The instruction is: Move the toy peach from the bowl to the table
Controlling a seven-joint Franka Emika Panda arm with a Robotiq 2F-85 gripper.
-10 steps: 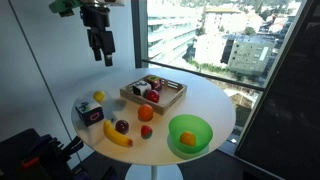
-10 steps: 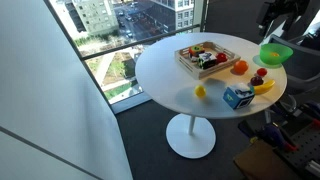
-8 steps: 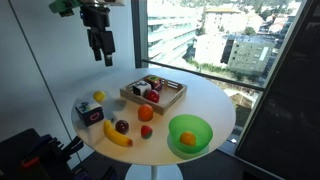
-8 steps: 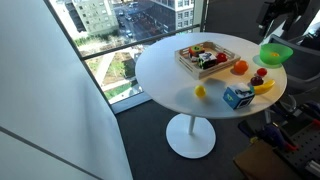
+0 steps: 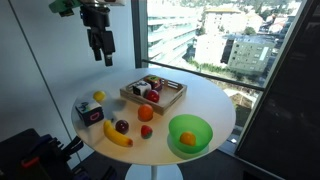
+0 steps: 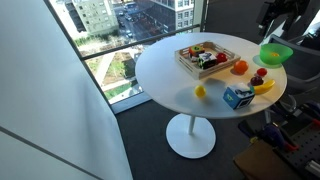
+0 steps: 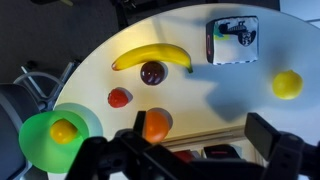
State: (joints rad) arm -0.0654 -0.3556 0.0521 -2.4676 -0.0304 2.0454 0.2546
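The toy peach lies inside the green bowl at the near edge of the round white table. In the wrist view the peach sits in the bowl at the lower left. The bowl also shows in an exterior view at the table's far right edge; the peach is not visible there. My gripper hangs open and empty, high above the table's far left side and well away from the bowl. Its fingers frame the bottom of the wrist view.
A wooden tray of toy food stands mid-table. A redder round fruit, a small red fruit, a dark plum, a banana, a blue box and a lemon lie outside the tray and bowl.
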